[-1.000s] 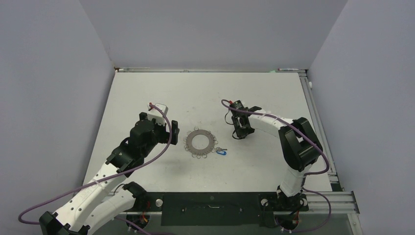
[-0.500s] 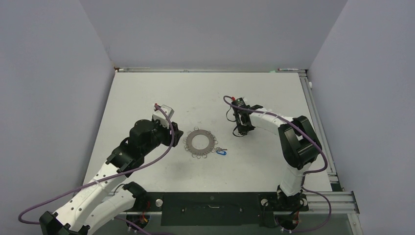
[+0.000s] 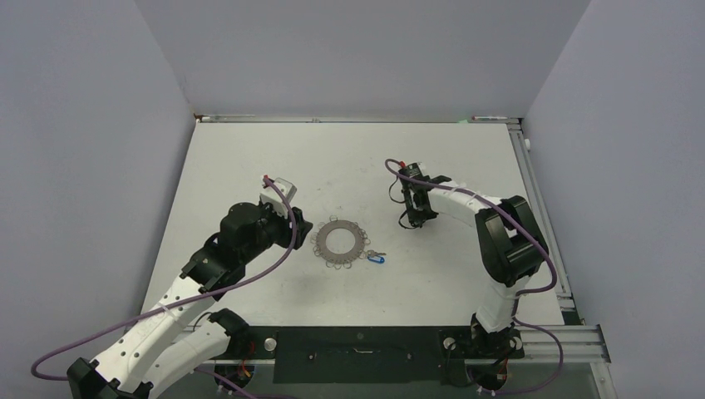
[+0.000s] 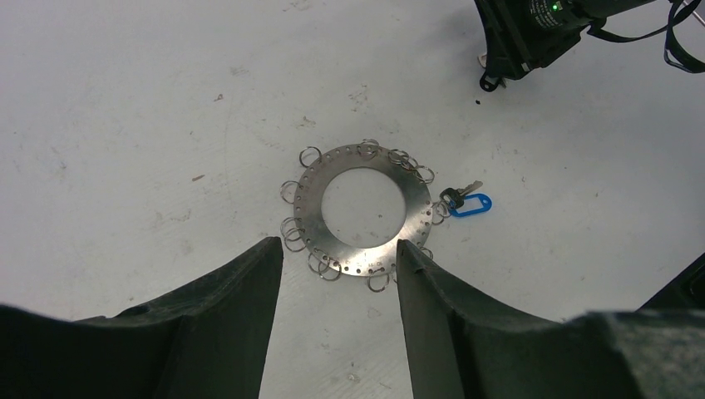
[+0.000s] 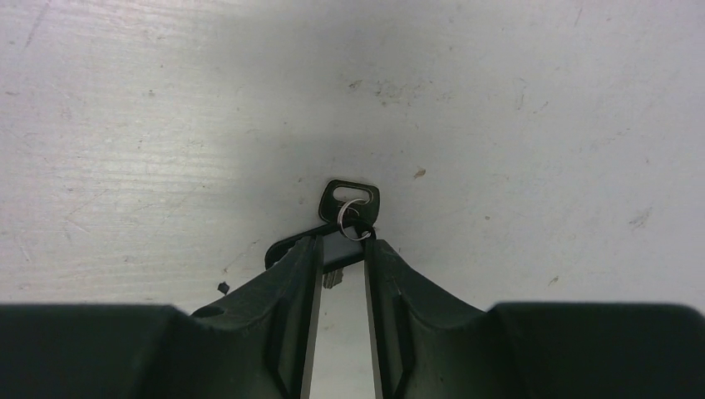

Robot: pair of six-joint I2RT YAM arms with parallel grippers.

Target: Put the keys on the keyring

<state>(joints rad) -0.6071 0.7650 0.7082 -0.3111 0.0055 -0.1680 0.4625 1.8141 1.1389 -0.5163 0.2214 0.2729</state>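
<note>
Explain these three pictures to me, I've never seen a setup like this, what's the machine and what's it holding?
A left robot arm and a right robot arm are bolted to a white table. One picture looks down from above; the other two come from cameras on each wrist. On the table lies a flat grey keyring fringed with wire loops, with a blue key beside it. The left tool hangs open near the ring, empty. The right tool is poised part open over a dark key with a silver loop.
</note>
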